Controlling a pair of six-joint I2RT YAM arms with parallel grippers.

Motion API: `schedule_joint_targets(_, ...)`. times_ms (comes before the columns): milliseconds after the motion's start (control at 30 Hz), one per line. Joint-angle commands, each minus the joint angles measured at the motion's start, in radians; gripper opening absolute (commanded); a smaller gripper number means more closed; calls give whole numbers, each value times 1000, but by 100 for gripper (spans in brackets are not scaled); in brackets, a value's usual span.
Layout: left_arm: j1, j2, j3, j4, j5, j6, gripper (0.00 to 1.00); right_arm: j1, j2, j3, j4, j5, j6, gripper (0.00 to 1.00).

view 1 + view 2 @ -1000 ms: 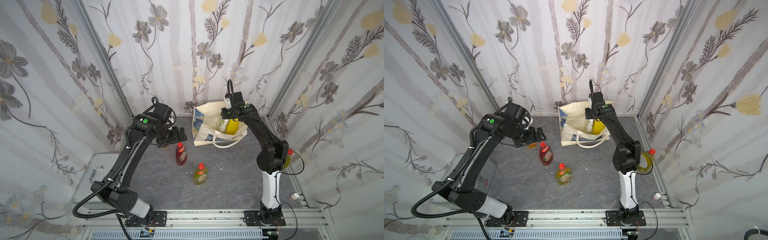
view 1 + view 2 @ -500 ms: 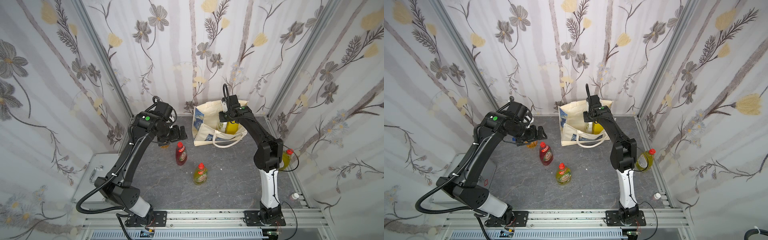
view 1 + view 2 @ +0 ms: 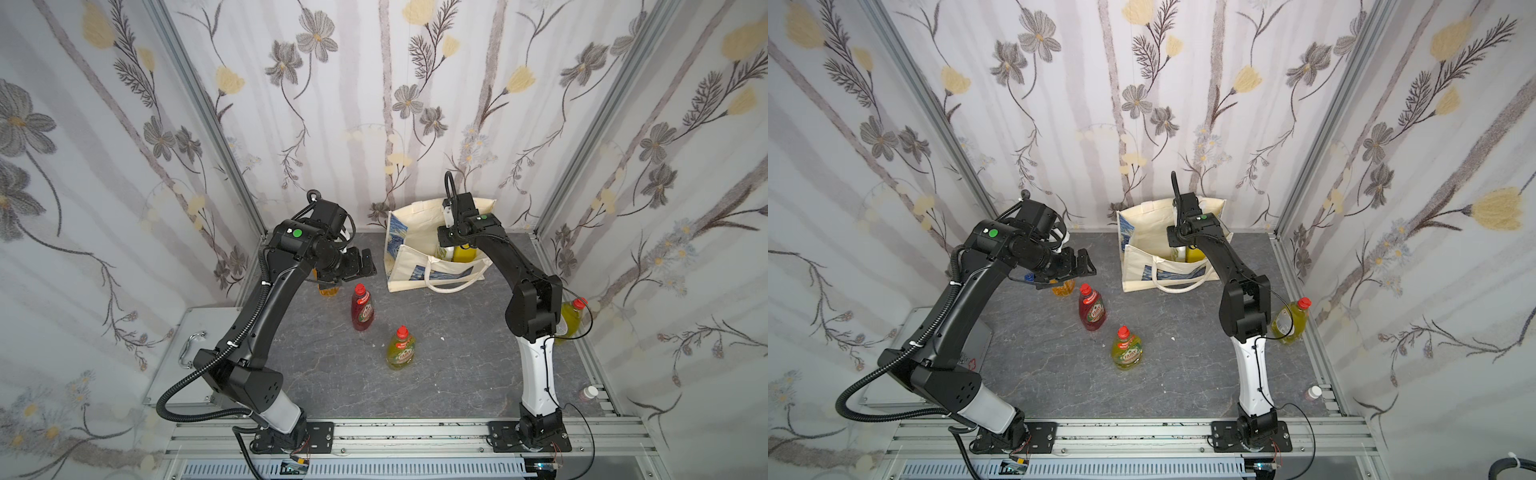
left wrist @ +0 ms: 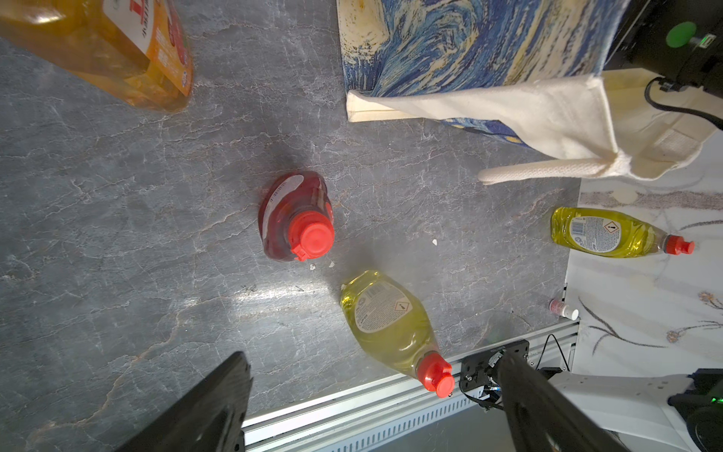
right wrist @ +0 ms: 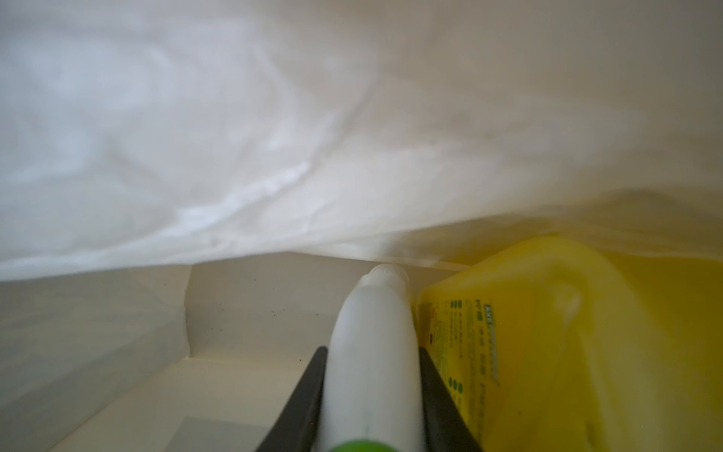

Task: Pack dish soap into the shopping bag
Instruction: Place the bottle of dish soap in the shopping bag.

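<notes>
The boxy cream canvas tote with blue swirl print (image 3: 411, 266) stands on the grey stone-look table (image 3: 449, 365) at its back edge, right of centre. Inside, a white green-capped plastic bottle (image 5: 371, 344) sits just beside a yellow plastic pouch, apparently on its left. Left of the tote, near the back edge, stands an orange plastic pump bottle (image 3: 327, 289). Just in front of it is a red red-capped plastic bottle (image 3: 363, 311), and in front-right of that, mid-table, a yellow-green red-capped plastic bottle (image 3: 401, 353). A second yellow-green red-capped bottle (image 3: 571, 322) stands at the right edge, and a small white-capped vial (image 3: 588, 392) lies near the front right corner.
</notes>
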Motion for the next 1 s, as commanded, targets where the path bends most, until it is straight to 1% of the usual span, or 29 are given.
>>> schedule_joint_targets(0,2,7,13,-16,3,-7,100,-1,7,6,55,3,-4,26)
schedule_joint_targets(400,2,5,12,-19,4,-7,100,8,-19,-43,65,-5,5,38)
schedule_joint_targets(767,2,2,3,-12,14,-9,100,16,-50,-45,93,3,20,62)
schedule_joint_targets(967,2,-3,-2,-6,17,-9,100,18,-70,-45,108,2,26,70)
